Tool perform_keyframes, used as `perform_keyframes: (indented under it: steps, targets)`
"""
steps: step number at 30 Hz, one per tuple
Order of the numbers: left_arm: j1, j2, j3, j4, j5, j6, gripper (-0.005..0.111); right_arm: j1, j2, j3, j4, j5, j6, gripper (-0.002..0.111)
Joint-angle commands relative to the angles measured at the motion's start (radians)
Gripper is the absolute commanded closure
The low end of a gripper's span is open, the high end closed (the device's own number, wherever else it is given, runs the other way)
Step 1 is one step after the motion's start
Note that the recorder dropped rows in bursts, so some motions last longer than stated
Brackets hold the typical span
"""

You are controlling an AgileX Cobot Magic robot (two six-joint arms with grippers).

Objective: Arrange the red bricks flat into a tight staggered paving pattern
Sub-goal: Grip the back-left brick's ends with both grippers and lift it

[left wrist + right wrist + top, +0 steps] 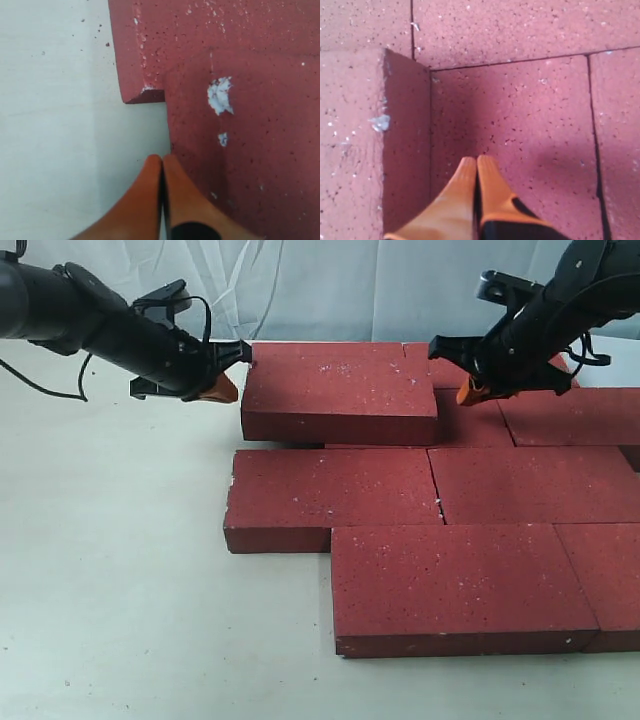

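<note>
We see the left arm (90, 320) reaching in low from the far left and sloping down to the left end of one raised brick (338, 390). The right arm (565, 305) comes down from the far right to that brick's other end. The left tool (220, 390) has its orange fingers (145, 200) pressed together with nothing between them. In the left wrist view their tips sit right at the brick's edge, over the pale bench (110, 570), though we cannot tell whether they touch it. The right tool (470, 392) is likewise pressed together and empty, its tips just beside the raised brick's end face and over a flat brick of the back row. The red bricks (330, 495) lie on the right half of the bench in staggered rows: a front row, a middle row set further left, and a back row partly hidden. The raised brick sits higher than the rest, over the back row, and casts a dark shadow along its near edge. The bricks are dark red and grainy, flecked with tiny white specks. The raised one shows pale chipped patches on its left end. The joints between the flat bricks show as thin dark lines.
</note>
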Motion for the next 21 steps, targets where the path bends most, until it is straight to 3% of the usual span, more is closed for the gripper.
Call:
perform_keyframes:
  steps: [1,21]
  targets:
    - [-0.014,0.005,-0.01,-0.016,-0.007,-0.003,0.107,0.004,0.025,-0.005,0.042,-0.029,-0.014,0.109]
    - [-0.014,-0.012,-0.016,-0.072,0.063,-0.001,0.107,0.004,0.025,-0.005,0.301,0.03,-0.221,0.109]
